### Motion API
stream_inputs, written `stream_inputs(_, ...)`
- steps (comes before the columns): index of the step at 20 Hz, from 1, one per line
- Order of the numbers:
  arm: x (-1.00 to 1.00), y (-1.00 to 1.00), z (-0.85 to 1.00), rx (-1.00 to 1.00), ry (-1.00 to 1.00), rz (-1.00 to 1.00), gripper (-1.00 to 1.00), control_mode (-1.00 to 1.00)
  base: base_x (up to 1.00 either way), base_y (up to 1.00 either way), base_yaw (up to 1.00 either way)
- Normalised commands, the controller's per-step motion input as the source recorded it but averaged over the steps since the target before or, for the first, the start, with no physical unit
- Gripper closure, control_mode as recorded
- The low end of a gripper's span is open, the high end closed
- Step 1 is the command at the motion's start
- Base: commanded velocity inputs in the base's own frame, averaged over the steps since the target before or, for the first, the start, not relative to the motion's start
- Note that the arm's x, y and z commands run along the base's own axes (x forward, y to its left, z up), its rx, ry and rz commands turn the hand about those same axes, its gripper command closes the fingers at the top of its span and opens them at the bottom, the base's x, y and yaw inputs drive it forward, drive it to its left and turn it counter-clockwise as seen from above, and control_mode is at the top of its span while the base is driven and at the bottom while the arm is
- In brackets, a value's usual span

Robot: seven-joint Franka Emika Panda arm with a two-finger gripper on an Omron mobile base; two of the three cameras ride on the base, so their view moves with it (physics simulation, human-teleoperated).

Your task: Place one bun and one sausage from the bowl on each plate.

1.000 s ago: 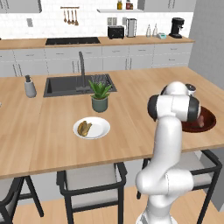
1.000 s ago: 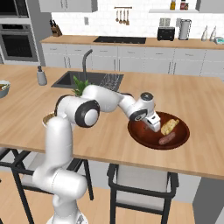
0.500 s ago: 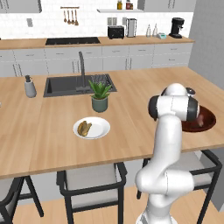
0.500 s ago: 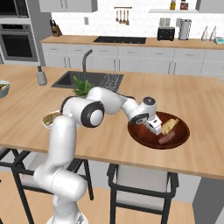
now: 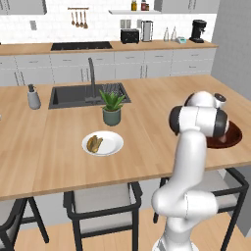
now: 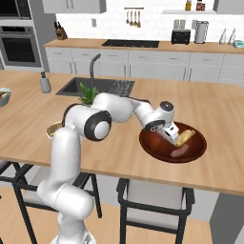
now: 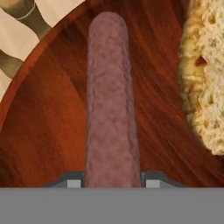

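step: going for the sausage (image 7: 111,100) in the bowl (image 6: 151,145), looks like a pick already closed
bowl: dark red-brown wood, right end of the counter (image 5: 59,162), near the front edge; rim also shows past the arm in the left base view
sausage: lies in the near part of the bowl; in the hand view it runs straight up the middle, between the two finger tips (image 7: 73,183)
bun: bun (image 6: 185,137) in the far right part of the bowl, just beside the sausage, seems apart from it
gripper: gripper (image 6: 170,134) low over the bowl; tips sit one each side of the sausage end, closed against it, clamped as far as i can tell
plate: white plate (image 5: 114,145) well left of the bowl, in front of the plant (image 5: 112,105); already has something brown on it (image 5: 94,143), can't tell if bun or sausage or both
other: sink (image 5: 68,97) far side of the counter, soap bottle (image 5: 33,97) left of it
how to do it well: sausage is round and will roll, so close square across its width, centred between the tips; squeeze gently, it looks soft; lift straight up to get over the bowl rim before swinging left
risk: tips are at one end of the sausage, not the middle, so it may droop or pivot out; bun sits close on the right, a wide swing could nudge it
progress: guess mid task, one bun and one sausage left in the bowl
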Motion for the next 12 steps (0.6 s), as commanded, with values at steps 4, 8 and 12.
stream_inputs(4, -0.84, 0.63, 1.00, 0.01, -0.04, 0.02, 1.00, -1.00, 0.00, 0.00, 0.00)
stream_inputs(8, -0.73, 1.00, 1.00, 0.00, 0.00, 0.04, 1.00, -1.00, 0.00, 0.00, 0.00)
stream_inputs(12, -0.55, 1.00, 0.98, 0.00, 0.05, 0.09, 1.00, -1.00, 0.00, 0.00, 0.00)
